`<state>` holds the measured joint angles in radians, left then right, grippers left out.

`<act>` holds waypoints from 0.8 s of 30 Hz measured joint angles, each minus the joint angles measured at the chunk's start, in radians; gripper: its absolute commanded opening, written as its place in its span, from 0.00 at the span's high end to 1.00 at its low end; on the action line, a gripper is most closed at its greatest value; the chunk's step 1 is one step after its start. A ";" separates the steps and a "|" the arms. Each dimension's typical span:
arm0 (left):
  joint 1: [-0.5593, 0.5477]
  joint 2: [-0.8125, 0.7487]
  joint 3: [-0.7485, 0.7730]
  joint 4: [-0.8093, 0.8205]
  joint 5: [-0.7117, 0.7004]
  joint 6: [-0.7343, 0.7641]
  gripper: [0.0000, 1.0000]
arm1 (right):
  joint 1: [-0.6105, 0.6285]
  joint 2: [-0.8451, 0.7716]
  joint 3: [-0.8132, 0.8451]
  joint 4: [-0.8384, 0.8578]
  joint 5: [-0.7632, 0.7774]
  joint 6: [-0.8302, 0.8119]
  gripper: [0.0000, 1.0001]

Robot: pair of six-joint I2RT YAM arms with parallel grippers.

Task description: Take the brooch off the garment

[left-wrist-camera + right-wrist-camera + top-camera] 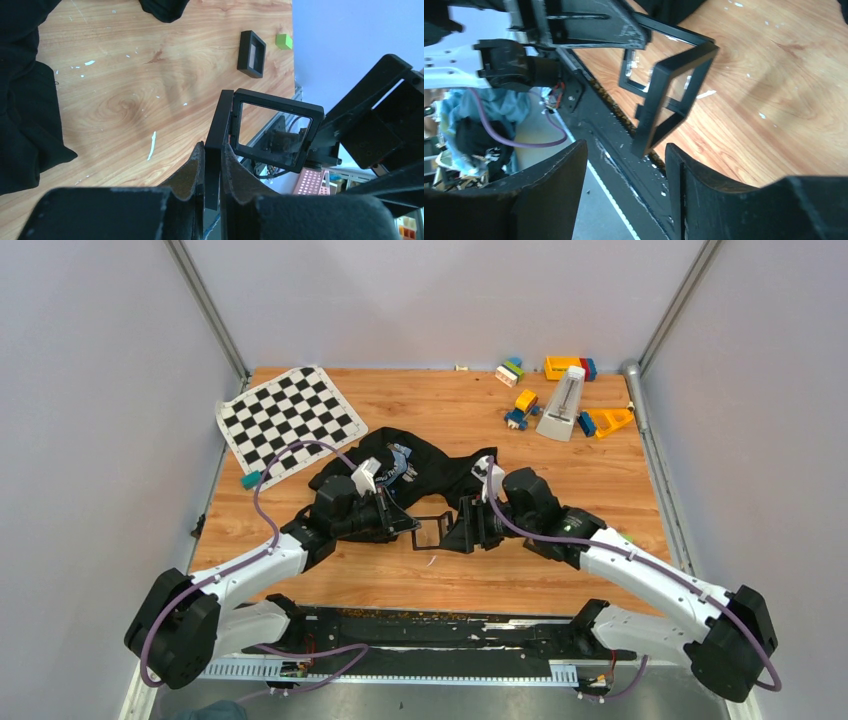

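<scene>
Brooch nowhere plainly in view, so its place cannot be told; a pale glint inside the hinged frame may be it, though the wrist view is too blurred to say; garment lies crumpled on the worktop just behind both arms, touched by neither; left tool is clamped on one leaf of the frame, holding it open above the boards; right tool stands wide apart, the frame's lower corner just ahead of its fingers and ungripped; a second frame sits near a green block; judged from this, work on the cloth looks finished or paused, and removal remains unconfirmed.
</scene>
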<state>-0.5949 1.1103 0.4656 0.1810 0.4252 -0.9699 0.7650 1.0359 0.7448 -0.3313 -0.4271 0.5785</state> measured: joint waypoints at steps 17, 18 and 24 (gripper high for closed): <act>0.002 0.000 0.003 -0.005 -0.019 0.007 0.48 | 0.022 0.071 0.003 -0.076 0.178 -0.006 1.00; 0.002 0.000 0.003 -0.005 -0.016 0.010 0.46 | 0.024 0.072 0.003 -0.076 0.177 -0.006 1.00; 0.002 -0.014 0.064 -0.146 -0.085 0.092 0.36 | 0.026 0.075 0.005 -0.108 0.233 -0.012 1.00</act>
<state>-0.5930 1.0962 0.5293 0.0349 0.3397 -0.8780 0.7910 1.1107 0.7498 -0.4393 -0.1940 0.5663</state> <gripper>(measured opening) 0.621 0.148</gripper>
